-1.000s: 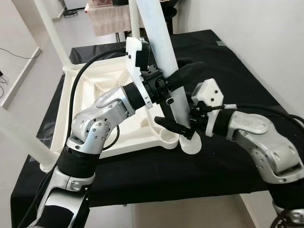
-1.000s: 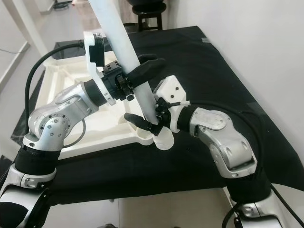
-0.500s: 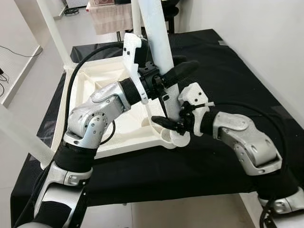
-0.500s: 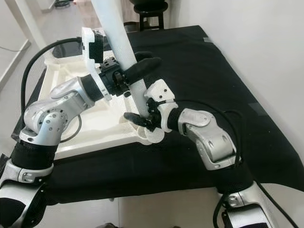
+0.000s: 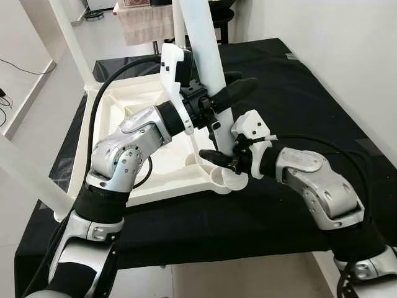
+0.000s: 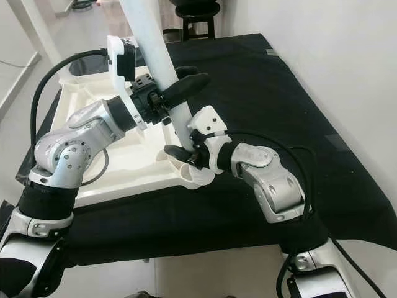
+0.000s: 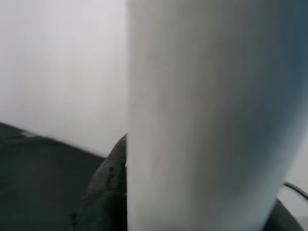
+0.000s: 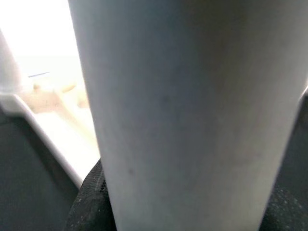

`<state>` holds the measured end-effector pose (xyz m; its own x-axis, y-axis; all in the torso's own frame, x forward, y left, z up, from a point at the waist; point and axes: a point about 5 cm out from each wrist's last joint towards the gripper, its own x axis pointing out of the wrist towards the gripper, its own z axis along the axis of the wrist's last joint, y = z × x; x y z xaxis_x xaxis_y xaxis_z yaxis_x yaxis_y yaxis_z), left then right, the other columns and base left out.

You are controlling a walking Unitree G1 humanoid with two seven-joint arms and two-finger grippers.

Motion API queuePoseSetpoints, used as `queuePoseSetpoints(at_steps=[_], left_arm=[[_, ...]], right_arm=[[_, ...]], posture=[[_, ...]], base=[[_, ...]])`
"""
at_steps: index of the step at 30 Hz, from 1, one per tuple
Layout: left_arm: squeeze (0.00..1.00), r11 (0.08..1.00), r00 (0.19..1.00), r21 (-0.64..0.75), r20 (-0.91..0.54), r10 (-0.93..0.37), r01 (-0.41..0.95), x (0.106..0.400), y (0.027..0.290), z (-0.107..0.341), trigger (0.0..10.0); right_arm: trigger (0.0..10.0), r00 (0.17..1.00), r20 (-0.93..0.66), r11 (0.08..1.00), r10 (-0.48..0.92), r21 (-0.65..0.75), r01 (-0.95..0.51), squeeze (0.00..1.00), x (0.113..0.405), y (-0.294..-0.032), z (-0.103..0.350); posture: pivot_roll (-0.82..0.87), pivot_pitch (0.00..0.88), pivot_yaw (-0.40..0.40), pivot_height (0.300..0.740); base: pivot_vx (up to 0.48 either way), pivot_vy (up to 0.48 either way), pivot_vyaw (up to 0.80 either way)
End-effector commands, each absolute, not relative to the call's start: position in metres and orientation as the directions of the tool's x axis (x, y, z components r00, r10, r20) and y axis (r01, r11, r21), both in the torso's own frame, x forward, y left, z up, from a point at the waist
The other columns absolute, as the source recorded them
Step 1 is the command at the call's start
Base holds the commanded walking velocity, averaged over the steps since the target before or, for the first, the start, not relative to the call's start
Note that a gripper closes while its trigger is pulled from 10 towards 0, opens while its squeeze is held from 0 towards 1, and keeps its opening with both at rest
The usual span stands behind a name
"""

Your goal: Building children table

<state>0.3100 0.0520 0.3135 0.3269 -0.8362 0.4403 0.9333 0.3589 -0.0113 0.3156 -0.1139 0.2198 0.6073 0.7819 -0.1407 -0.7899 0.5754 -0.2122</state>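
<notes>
Table leg [image 5: 208,56]: white tube, held nearly upright with a slight tilt, its foot beside the near right corner socket [image 5: 224,180] of the tabletop.

Tabletop [image 5: 133,102]: white moulded panel, underside up, lying on the black-covered bench [image 5: 298,93] toward its left edge; other legs already stand at its far left corner and near left corner.

Left gripper [image 5: 217,102]: clamped round the leg at mid height, black fingers wrapping it.

Right gripper [image 5: 222,160]: closed on the leg just above the socket.

Change over the last second: the leg's foot, earlier just outside the tabletop's corner over the black cover, has come in close beside the socket (both arms drew in with it).

Judgement: alignment not yet reached, seating not confirmed.
</notes>
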Motion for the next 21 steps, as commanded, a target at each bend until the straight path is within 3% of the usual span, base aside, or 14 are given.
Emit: queuePoseSetpoints(at_steps=[1,12,16,21], left_arm=[[1.0,0.207,0.128,0.078,0.564,-0.816,0.975,0.288,0.032,0.341,10.0],[1.0,0.256,0.206,-0.026,0.674,-0.709,0.966,0.294,0.064,0.351,10.0],[1.0,0.325,0.278,-0.075,0.715,-0.642,0.943,0.296,0.092,0.352,10.0],[1.0,0.371,0.313,-0.081,0.716,-0.624,0.925,0.297,0.103,0.351,10.0]], right_arm=[[0.0,0.605,-0.148,0.586,0.783,-0.155,-0.796,0.0,0.318,-0.104,0.21],[0.0,0.704,0.062,0.706,0.707,-0.111,-0.699,0.0,0.332,-0.121,0.242],[0.0,0.767,0.151,0.781,0.624,-0.089,-0.618,0.0,0.341,-0.136,0.252],[0.0,0.792,0.176,0.81,0.585,-0.081,-0.581,0.0,0.343,-0.143,0.255]], posture=[[-0.02,0.1,0.022,0.74],[-0.04,0.105,0.025,0.74],[-0.04,0.107,0.028,0.74],[-0.04,0.108,0.025,0.74]], base=[[0.0,0.0,0.0],[0.0,0.0,0.0],[0.0,0.0,0.0],[0.0,0.0,0.0]])
